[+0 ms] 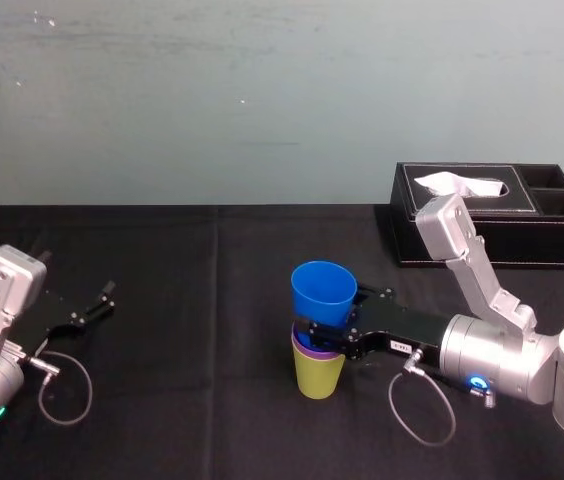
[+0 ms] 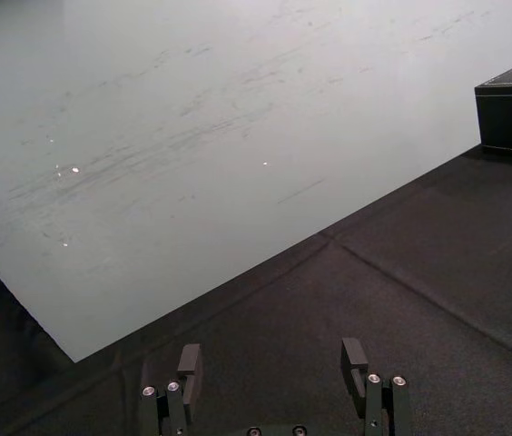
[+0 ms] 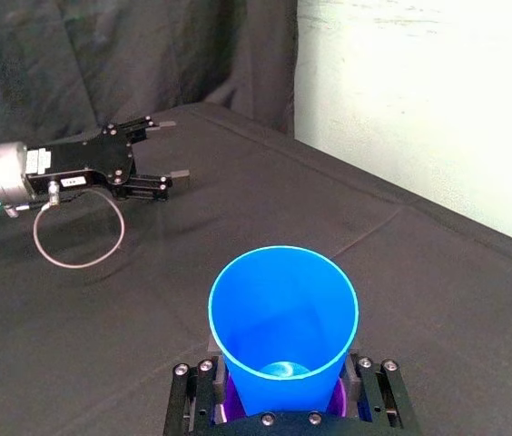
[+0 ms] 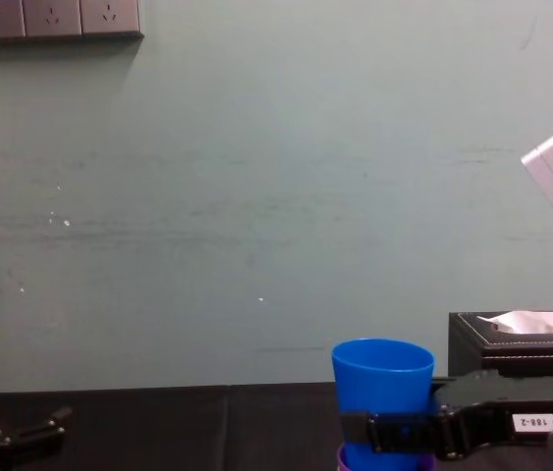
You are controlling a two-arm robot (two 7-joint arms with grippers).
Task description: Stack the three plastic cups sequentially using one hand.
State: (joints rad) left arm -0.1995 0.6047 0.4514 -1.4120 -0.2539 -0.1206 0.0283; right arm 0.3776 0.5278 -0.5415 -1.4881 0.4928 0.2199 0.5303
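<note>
On the left we are seeing the left gripper (image 1: 94,305) sitting low over the black table (image 1: 192,400), well apart from the cups. Its jaws are standing spread wide with nothing between them. Moving toward the middle, we are looking at the three cups gathered in one stack. The yellow-green cup (image 1: 319,376) is standing upright on the table at the bottom. The purple cup (image 1: 305,349) is sitting inside it, with just its rim showing. The blue cup (image 1: 323,290) is sitting on top, its lower end inside the purple one and most of its body rising above. The right gripper (image 1: 324,336) is reaching in from the right and pinching the blue cup low on its body. In the right wrist view we are seeing one finger pressing against each side of it. Further right and nearer the wall, the black tissue box (image 1: 482,215) is sitting on the table, apart from the stack, with white tissue poking out of its top.
</note>
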